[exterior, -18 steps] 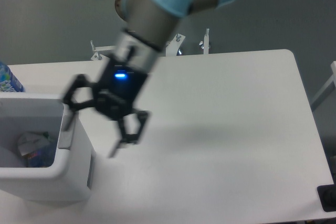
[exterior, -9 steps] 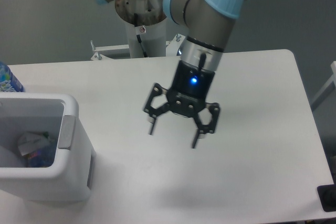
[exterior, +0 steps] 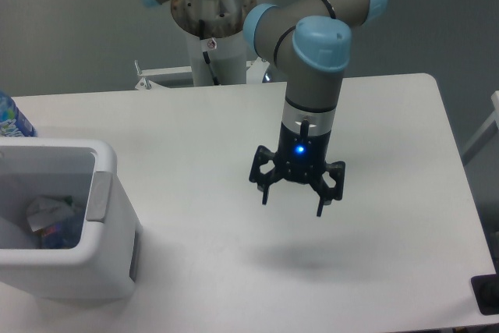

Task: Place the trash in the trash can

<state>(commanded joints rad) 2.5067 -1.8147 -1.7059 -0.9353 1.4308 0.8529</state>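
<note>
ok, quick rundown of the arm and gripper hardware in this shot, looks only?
The arm has grey tubular links with pale blue caps at the joints. The wrist section is dark grey, going to black. The gripper is black, with two linkage-style fingers and a lit blue LED on its body. A thin cable with a small tag hangs by the base column.

I see my tool hanging over the middle of the white surface, jaws spread with nothing between them. At the near left stands the trash can, a crumpled white wrapper lying inside it.
</note>
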